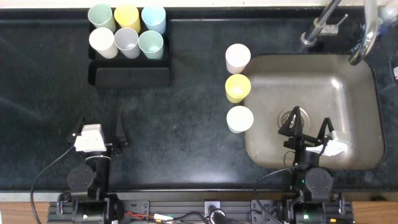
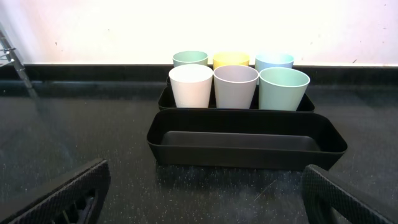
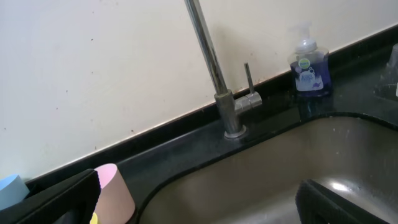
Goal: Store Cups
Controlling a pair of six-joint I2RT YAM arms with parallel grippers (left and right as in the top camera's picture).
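Three loose cups stand upright in a line on the black counter beside the sink's left rim: a pale pink cup [image 1: 237, 57], a yellow cup [image 1: 237, 88] and a white cup [image 1: 240, 119]. The pink cup [image 3: 115, 190] also appears in the right wrist view. Several pastel cups [image 1: 127, 30] [image 2: 235, 86] stand in the far compartment of a black tray [image 1: 130, 77] at the counter's back left. Its near compartment [image 2: 249, 121] is empty. My left gripper [image 1: 99, 126] [image 2: 205, 180] stands open in front of the tray, holding nothing. My right gripper [image 1: 310, 118] [image 3: 199, 186] is open over the sink, holding nothing.
The steel sink [image 1: 348, 74] [image 3: 298, 162] fills the right side, with a tall faucet [image 1: 323, 23] [image 3: 214, 68] behind it and a blue soap bottle [image 3: 309, 65] on the back ledge. Bare black counter [image 1: 186, 118] lies between tray and loose cups.
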